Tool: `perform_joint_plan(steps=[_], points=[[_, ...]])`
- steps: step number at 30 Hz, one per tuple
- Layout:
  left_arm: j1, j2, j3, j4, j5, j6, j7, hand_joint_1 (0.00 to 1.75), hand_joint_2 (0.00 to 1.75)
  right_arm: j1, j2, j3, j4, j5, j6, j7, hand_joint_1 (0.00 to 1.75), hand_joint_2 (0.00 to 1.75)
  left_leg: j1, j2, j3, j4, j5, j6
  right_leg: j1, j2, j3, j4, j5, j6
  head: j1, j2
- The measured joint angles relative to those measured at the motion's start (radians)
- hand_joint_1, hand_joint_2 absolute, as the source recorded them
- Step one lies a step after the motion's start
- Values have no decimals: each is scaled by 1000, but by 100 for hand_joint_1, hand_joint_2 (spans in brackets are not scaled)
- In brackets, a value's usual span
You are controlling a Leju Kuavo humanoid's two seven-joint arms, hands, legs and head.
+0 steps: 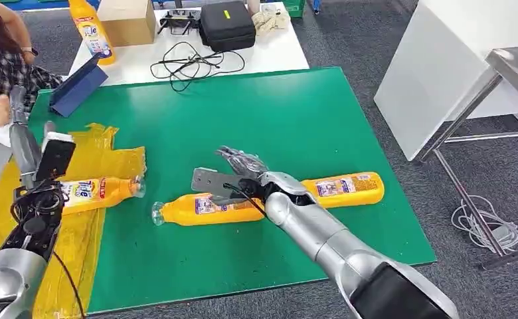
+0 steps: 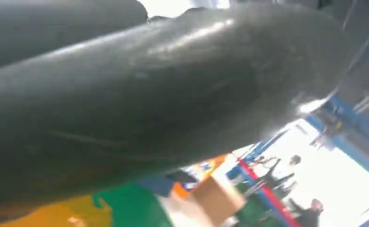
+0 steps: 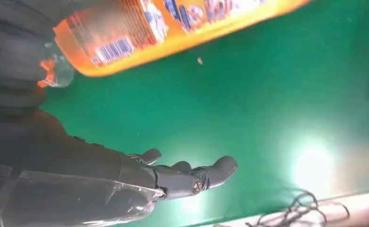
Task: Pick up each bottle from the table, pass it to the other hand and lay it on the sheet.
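The right hand (image 1: 242, 163), fingers spread and holding nothing, is hovering over the middle orange plastic bottle (image 1: 203, 209), which is lying lengthwise across the middle of the green mat, cap pointing toward the yellow plastic sheet (image 1: 103, 159); the left hand's (image 1: 18, 109) state I cannot tell.

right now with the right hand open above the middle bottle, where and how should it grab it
Grip the middle bottle across its labelled body, near the centre, coming down from above. It lies flat on the green mat, cap toward the yellow sheet, so the long rounded sides are free for the fingers. The right hand already hovers open there.
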Motion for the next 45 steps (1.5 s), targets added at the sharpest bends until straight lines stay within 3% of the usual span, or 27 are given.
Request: perform_joint_plan(steps=[11, 43, 45], points=[[71, -49, -2, -210, 34, -11, 15, 0, 0, 25, -1, 34, 53, 3, 19, 17, 0, 175, 0, 0, 0, 0, 0, 0, 0, 0, 0, 0, 0, 1, 0, 0], [80, -104, -46, -255, 110, -18, 3, 0, 0, 31, 35, 140, 162, 126, 73, 123, 0, 175, 0, 1, 1, 0, 0, 0, 0, 1, 0, 0, 1, 1, 0, 0], [81, -107, -47, -255, 120, -16, 0, 0, 0, 30, 38, 148, 167, 134, 79, 125, 157, 175, 0, 1, 1, 0, 0, 0, 0, 1, 0, 0, 1, 1, 0, 0]])
